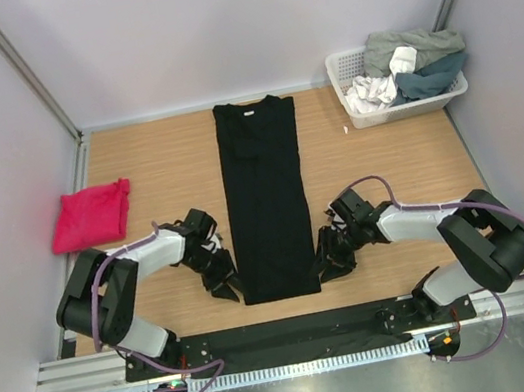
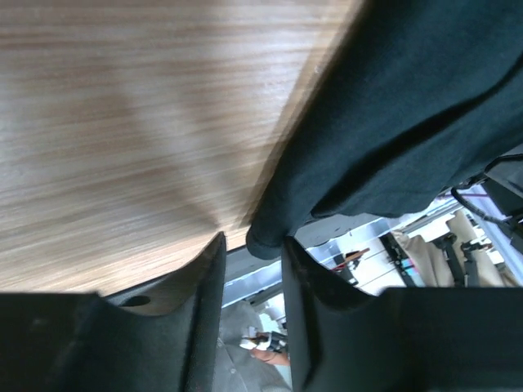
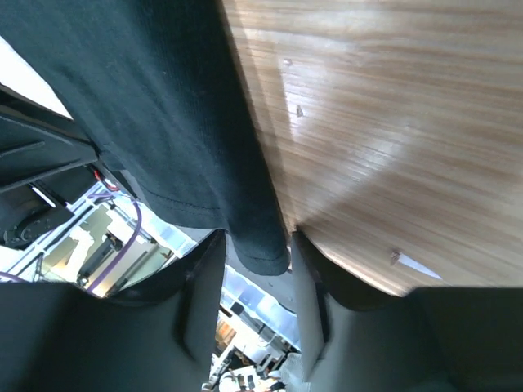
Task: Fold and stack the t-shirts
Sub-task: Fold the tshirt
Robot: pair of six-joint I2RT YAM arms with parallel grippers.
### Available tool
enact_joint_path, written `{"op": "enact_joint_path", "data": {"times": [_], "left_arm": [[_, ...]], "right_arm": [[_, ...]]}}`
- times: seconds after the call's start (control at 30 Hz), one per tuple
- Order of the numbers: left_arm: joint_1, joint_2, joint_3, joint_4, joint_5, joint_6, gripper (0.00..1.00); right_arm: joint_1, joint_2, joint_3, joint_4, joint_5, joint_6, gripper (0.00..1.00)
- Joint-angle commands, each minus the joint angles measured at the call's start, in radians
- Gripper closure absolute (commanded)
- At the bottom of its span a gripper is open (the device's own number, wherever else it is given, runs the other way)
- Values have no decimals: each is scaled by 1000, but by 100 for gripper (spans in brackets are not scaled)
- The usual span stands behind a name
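Black t-shirt [image 1: 265, 195] lies flat on worktop [image 1: 388, 163] betw. both units: L end effector [image 1: 227, 285] straddles its near-left hem corner, R end effector [image 1: 324, 263] its near-right, cloth betw. jaws each side, clamped or not: cannot tell; pink t-shirt [image 1: 91, 216] well outboard of L end effector.

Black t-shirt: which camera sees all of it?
The top external view: the black t-shirt lies whole there, a long folded strip on the table. The left wrist view shows only one corner between the tips of the left pincer; the right wrist view, another corner at the right pincer.
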Motion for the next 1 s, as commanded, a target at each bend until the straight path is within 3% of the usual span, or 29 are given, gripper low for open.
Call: {"op": "enact_joint_path", "data": {"times": [0.0, 0.07, 0.17, 0.2, 0.57, 0.97], "left_arm": [[-8, 17, 10, 23, 14, -12, 69], [-11, 25, 13, 26, 14, -12, 71], [-15, 29, 24, 32, 21, -9, 88], [-15, 29, 29, 31, 20, -9, 100], [4, -46, 258, -86, -23, 134, 100], [77, 81, 679, -206, -49, 272, 100]], "right_arm": [[6, 6, -11, 33, 15, -6, 60], [6, 6, -11, 42, 9, -11, 64], [6, 6, -8, 64, -11, -17, 78], [6, 0, 3, 61, -5, -21, 98], [-120, -86, 128, -105, 40, -161, 98], [-220, 76, 578, -188, 51, -265, 99]]}}
